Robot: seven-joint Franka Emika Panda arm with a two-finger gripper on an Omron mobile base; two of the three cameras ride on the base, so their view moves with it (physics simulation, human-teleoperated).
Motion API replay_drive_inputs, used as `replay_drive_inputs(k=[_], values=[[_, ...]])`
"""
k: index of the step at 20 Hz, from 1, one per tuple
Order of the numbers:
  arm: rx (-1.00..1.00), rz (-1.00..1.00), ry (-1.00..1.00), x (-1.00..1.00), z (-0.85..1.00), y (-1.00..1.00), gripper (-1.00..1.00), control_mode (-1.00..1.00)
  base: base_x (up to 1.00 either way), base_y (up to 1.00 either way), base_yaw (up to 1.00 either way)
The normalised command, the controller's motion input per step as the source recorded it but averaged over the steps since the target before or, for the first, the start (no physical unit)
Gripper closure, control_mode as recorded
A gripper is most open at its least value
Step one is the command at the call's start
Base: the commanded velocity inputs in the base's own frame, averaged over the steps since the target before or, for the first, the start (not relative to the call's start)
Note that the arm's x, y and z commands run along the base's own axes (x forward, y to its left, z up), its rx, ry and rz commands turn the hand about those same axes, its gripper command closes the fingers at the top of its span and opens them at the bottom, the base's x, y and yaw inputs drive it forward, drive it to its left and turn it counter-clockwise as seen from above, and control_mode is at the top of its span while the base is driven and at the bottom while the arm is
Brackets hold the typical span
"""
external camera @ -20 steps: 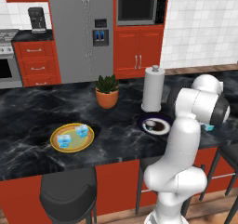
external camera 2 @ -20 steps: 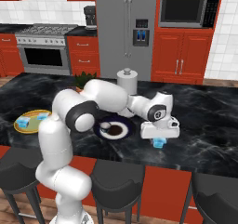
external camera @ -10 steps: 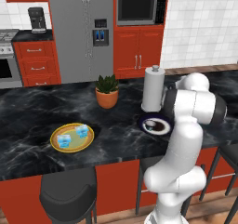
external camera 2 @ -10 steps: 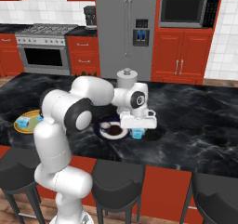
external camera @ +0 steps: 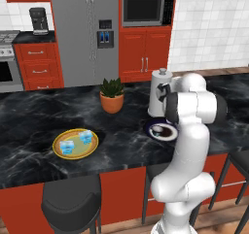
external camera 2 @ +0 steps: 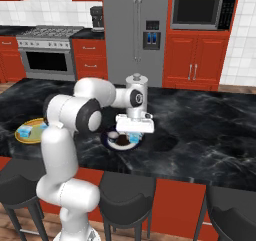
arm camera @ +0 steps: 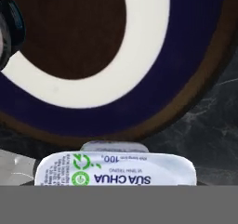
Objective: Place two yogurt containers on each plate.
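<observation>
Swung leftward, hand (external camera 2: 131, 135) holds yogurt container (arm camera: 115, 169) over navy plate's (arm camera: 186, 83) rim.

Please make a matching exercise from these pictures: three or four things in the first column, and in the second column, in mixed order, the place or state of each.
Things:
1. yellow plate
2. navy-rimmed plate
3. plant pot
4. gripper

Places or states:
A. shut on a yogurt container, above the plate's edge
B. left on the counter, with two yogurt cups
C. under the hand
D. behind, between the two plates

Pairs: 1-B, 2-C, 3-D, 4-A
</observation>
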Motion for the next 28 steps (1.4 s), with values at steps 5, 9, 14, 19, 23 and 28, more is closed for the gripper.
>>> replay_drive_inputs(k=[5,9,14,19,23,28], values=[[0.07,0.0,0.04,0.1,-0.11,0.01,1.0,-1.0,0.0,0.0,0.0],[0.09,0.0,0.0,0.09,-0.26,0.08,1.0,-1.0,0.0,0.0,0.0],[0.09,0.0,0.0,0.15,-0.27,0.02,1.0,-1.0,0.0,0.0,0.0],[0.01,0.0,0.0,0.17,-0.16,0.1,1.0,-1.0,0.0,0.0,0.0],[0.0,0.0,0.0,0.17,-0.17,0.18,1.0,-1.0,0.0,0.0,0.0],[0.0,0.0,0.0,0.09,-0.2,0.05,1.0,-1.0,0.0,0.0,0.0]])
